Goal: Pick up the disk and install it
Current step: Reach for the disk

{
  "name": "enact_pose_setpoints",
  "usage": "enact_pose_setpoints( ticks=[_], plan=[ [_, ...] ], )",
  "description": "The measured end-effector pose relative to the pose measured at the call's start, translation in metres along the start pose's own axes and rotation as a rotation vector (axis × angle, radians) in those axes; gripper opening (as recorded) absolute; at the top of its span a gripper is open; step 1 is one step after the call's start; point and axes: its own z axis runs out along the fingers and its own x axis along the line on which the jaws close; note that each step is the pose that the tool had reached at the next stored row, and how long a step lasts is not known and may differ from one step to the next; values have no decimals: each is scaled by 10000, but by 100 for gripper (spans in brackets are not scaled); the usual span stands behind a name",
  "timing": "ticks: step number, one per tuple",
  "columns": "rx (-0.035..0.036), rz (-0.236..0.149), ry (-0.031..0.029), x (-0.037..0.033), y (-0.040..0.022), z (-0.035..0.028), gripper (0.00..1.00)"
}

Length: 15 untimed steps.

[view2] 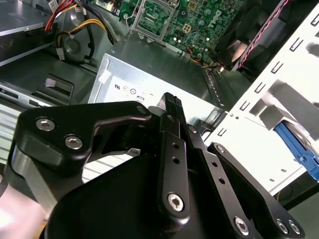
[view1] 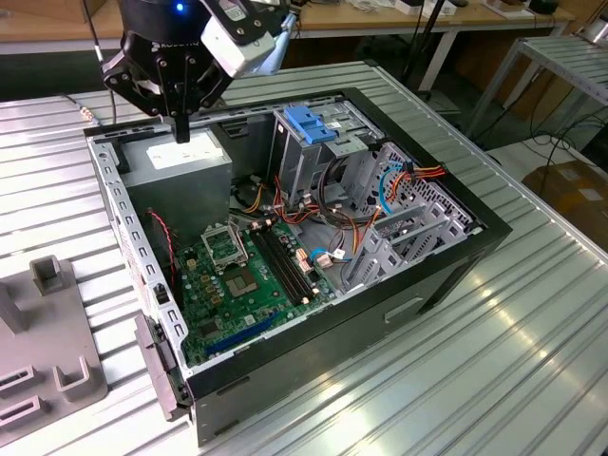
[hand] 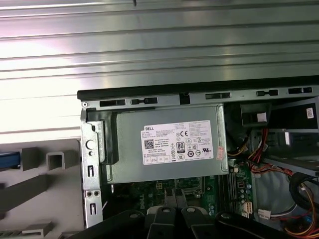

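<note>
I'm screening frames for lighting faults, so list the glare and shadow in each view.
Exterior view: white glare streaks cross the ribbed table. First wrist view: a broad glare band washes out the table, while the power supply is evenly lit. Second wrist view: the gripper is dark in the foreground, and the pale metal frame is overbright.

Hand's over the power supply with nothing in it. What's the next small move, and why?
Probably shift the hand sideways, out over the case wall toward the grey fixture. It hangs closed and empty above the power supply, while what looks like the disk, blue-edged, sits by that fixture.
</note>
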Motion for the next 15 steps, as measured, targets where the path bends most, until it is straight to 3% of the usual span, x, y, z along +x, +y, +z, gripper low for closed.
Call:
enact_pose_setpoints(
  ticks=[15],
  plan=[
    [0, -1, 1, 69, -5, -2, 10]
  ],
)
